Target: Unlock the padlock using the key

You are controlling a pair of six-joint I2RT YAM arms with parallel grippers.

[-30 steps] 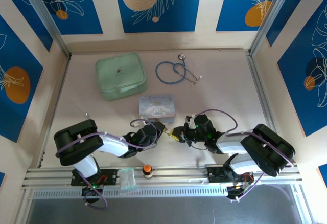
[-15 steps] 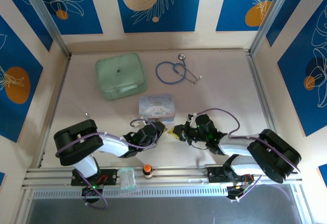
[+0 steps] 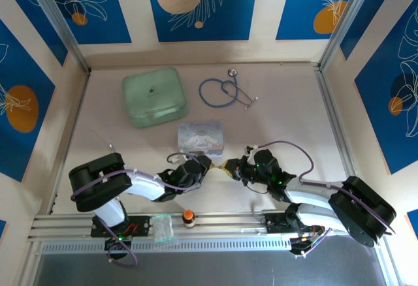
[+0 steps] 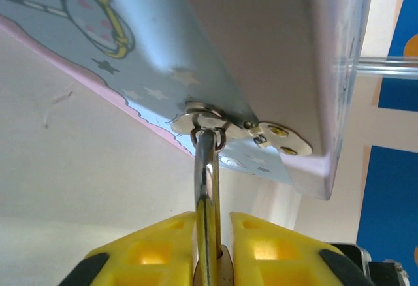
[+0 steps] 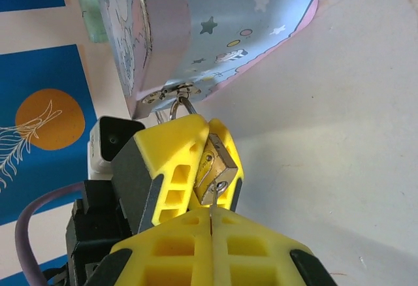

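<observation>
Padlock (image 5: 216,160) hooked on tin (image 5: 222,25) near-side hasp; left gripper (image 4: 213,227) left of it, right gripper (image 5: 212,228) with key (image 5: 212,207) right.

Left arm (image 3: 140,185), right arm (image 3: 313,194): black-white shells, purple cables (image 3: 290,144), yellow jaws.

The overhead camera looks down from behind the arm bases (image 3: 117,226), lower frame. Each wrist camera peers along its yellow plastic fingers (image 4: 150,250), at very close range, toward the pale blue cartoon-printed tin (image 3: 200,135) all three views share.

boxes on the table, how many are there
2: a pale green box at far left, and a pale blue cartoon tin nearer, mid-table. None looks hidden.
</observation>
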